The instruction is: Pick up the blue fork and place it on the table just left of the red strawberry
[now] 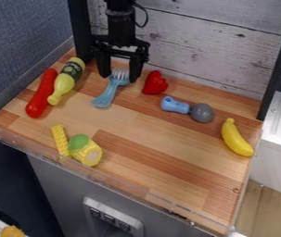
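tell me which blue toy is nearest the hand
The fork, its tines right by the hand; the other blue toy, beside the grey ball, lies farther off.

White boards (pixel 195 51) backed the wooden bench (pixel 149 139); a blue-grey wall (pixel 22 41) stood left, pale wood flooring (pixel 272 213) lower right.

1. We see one toy fork (pixel 111 89), its handle blue, broadening into a rounded end, and its tines a pale grey.
2. We find it lying on the wooden counter (pixel 152 129), toward the back, its tines pointing to the rear wall and its handle slanting down to the view's left.
3. We see its tined end between the fingertips of the gripper (pixel 119 78); we cannot tell whether they touch it.
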`<state>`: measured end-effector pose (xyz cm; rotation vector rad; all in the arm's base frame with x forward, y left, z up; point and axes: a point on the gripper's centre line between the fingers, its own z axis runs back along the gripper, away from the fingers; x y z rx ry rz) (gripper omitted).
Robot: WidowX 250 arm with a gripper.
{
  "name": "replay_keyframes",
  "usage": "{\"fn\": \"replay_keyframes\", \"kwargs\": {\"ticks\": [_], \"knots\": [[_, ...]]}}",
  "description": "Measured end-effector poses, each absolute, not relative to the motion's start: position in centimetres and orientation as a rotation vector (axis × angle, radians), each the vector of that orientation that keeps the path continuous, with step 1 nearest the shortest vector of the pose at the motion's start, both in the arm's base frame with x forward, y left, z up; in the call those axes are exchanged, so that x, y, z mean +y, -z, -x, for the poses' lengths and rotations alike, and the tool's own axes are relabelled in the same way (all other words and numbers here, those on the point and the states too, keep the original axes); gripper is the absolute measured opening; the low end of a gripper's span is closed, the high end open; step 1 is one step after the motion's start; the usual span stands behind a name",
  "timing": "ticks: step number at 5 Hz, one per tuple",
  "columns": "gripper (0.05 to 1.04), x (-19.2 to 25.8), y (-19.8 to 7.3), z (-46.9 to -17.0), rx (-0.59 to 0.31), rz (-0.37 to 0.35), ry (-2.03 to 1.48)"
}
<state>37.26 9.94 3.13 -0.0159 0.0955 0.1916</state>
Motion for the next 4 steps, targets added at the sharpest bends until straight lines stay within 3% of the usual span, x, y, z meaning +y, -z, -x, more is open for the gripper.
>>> {"fn": "replay_keyframes", "kwargs": {"ticks": [4], "knots": [[0.997, 9.7, -1.2, -36.4, 0.099, 0.017, -0.236]]}}
